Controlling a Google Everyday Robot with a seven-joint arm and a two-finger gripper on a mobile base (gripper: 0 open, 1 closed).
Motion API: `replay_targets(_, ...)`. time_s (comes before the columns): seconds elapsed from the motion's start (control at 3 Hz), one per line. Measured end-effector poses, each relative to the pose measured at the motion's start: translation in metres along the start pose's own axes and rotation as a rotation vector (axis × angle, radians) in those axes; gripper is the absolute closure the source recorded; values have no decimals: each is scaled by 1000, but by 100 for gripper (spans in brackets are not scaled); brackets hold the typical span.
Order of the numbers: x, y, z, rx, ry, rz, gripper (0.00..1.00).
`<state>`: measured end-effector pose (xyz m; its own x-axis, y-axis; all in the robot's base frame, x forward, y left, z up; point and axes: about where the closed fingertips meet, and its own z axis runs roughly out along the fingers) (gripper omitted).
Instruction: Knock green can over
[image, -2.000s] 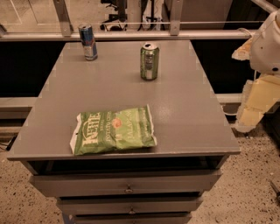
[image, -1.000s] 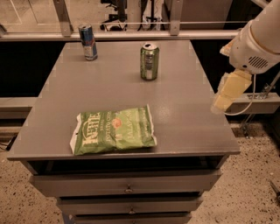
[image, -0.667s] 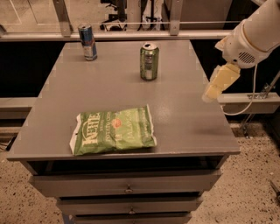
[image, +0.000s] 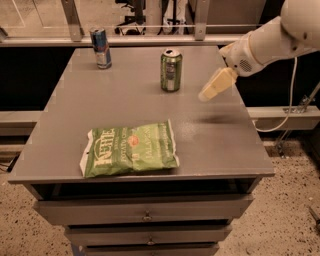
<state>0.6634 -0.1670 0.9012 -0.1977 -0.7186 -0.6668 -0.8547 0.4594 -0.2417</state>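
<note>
While the wide grey metal table (image: 220, 140) with drawers (image: 145, 210) below fills most of the view, the white robot arm (image: 270, 40) reaches in from the upper right over its far right part. Flat green crinkled potato chip bag (image: 129, 148) lies near the front edge, well apart from the rest. Pale wedge-shaped gripper (image: 206, 93) hangs above the table top, near the right side of the metallic green drink can (image: 171, 70), not touching it; cannot tell how far open it is, nothing seen in it. The green can stands upright at the far middle. Slim blue-and-silver can (image: 101, 48) upright at far left. Judged: approach nearly made, knock not yet done; a sideways push leftward remains.
</note>
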Motion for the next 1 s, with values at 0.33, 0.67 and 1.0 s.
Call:
replay_targets(0.33, -17, 2, 35, -48, -103, 30, 0)
replay_targets(0.67, -36, 20, 64, -119, -198, 53, 0)
replay_targets(1.0, -60, 47, 85, -202, -290, 57, 0)
